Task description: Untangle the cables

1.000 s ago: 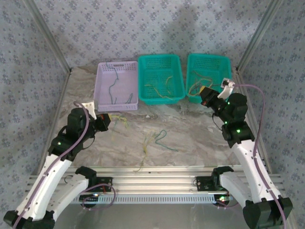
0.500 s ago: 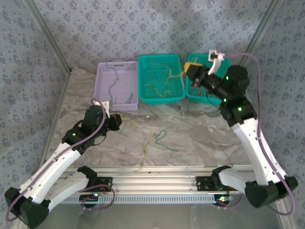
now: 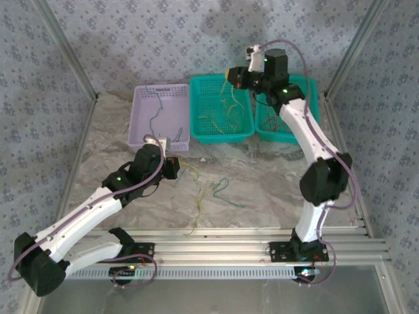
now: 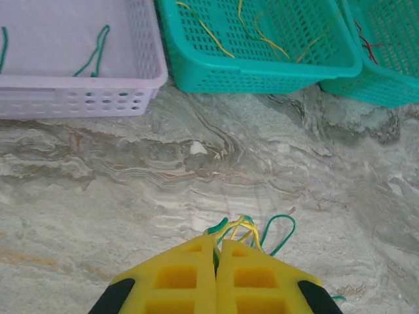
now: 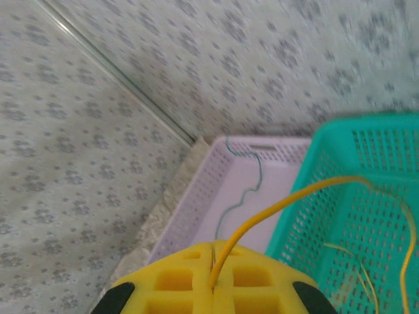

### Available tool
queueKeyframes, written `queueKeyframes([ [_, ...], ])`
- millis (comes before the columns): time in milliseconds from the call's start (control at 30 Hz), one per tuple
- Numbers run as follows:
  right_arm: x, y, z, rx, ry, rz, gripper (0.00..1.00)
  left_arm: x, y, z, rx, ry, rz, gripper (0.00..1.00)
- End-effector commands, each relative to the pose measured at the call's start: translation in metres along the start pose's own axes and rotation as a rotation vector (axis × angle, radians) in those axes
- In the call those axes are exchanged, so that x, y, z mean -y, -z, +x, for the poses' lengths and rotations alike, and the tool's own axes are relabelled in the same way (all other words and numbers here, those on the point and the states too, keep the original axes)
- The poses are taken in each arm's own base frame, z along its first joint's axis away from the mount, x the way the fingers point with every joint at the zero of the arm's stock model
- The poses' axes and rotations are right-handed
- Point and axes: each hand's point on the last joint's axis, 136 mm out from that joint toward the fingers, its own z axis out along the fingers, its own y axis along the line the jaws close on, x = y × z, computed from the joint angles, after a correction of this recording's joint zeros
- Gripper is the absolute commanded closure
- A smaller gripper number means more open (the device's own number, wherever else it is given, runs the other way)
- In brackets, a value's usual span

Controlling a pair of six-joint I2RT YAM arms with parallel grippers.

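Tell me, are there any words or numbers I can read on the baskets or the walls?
There are none: the purple basket, the middle teal basket, the right teal basket and the flowery walls carry no readable words, numbers or signs.

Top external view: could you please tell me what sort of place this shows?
Probably a robot test cell: patterned fabric walls on an aluminium frame, a marble-look table, three plastic baskets.

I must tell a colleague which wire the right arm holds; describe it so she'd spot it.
At the marbled table's far edge, find the middle teal plastic basket. Above it the right gripper is shut on a thin yellow wire drooping into that basket. Unlike the loose yellow wires inside, it hangs from the gripper.
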Motion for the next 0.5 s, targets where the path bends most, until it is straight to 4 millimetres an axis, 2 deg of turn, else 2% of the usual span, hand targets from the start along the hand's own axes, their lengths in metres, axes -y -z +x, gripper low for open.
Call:
queueKeyframes([
  [0,0.018,-0.024,0.03,-0.126,-0.085,0.019,1.0,0.018,0.001,-0.015,0.052,-0.012,0.033,1.0],
  [133,0.046,-0.043,0.054,-0.171,-0.084,0.106,1.0,0.02,-0.002,-0.014,0.051,-0.014,0.034,1.0],
  [300,0.078,-0.059,0.084,-0.24,-0.121,0.184,1.0,0.026,0.0,-0.025,0.071,-0.033,0.035,1.0],
  [400,0.088,-0.065,0.099,-0.274,-0.126,0.214,1.0,0.029,0.001,-0.031,0.082,-0.044,0.033,1.0],
  [467,0.089,-0.067,0.103,-0.281,-0.126,0.22,0.96,0.031,0.001,-0.035,0.087,-0.049,0.035,1.0],
])
